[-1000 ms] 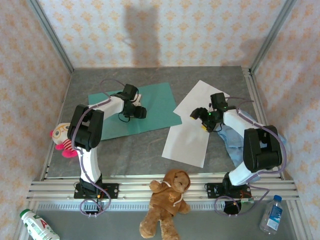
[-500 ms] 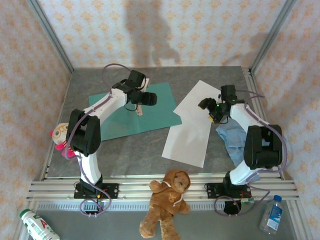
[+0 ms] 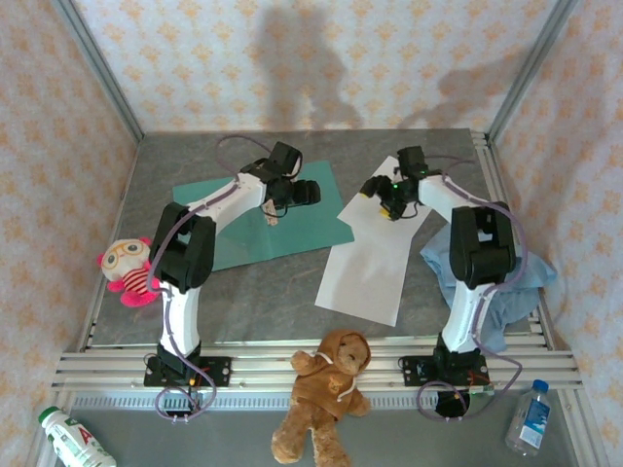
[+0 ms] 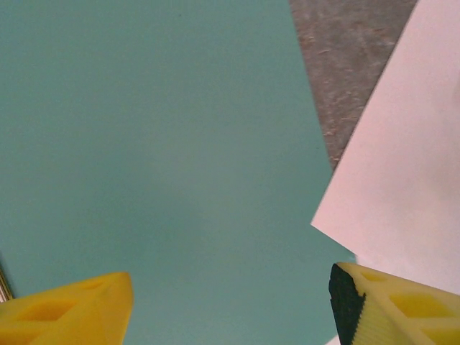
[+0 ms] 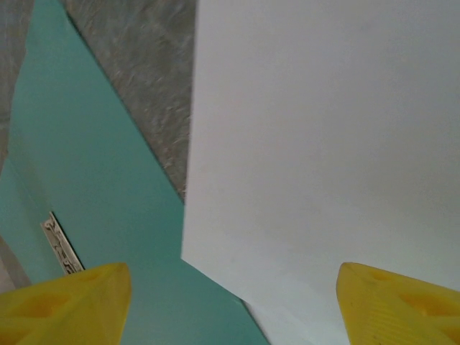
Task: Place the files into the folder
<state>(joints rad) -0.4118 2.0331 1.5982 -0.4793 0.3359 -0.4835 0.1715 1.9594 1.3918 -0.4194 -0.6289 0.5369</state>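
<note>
Above the right part of the folder (image 3: 316, 216) the left gripper (image 3: 304, 192) hangs with its jaws wide apart, and in its wrist view the left gripper (image 4: 228, 307) has mostly the teal card under it and nothing between the fingers. Beside it, over the far end of the files (image 3: 375, 258), the right gripper (image 3: 382, 197) is also wide open and empty; its wrist view shows the right gripper (image 5: 231, 305) above bare white paper.

The folder (image 4: 151, 136) lies flat on the grey table (image 3: 253, 292), and I cannot tell if its cover is open. The files (image 5: 323, 122) lie to its right, with one corner resting over the teal edge of the folder (image 5: 65, 165).

I see several risks. Thin paper flat on a table gives the fingers no edge to take, so a pinch can slip or crumple the sheet. If only the top sheet is caught, the other may be left behind; how many sheets lie here is not clear from above. Because the corner overlaps the folder, lifting the cover could push the paper away. The two grippers are near each other and may collide. A drag to the right could carry the sheets onto the light blue cloth (image 3: 492, 282).
</note>
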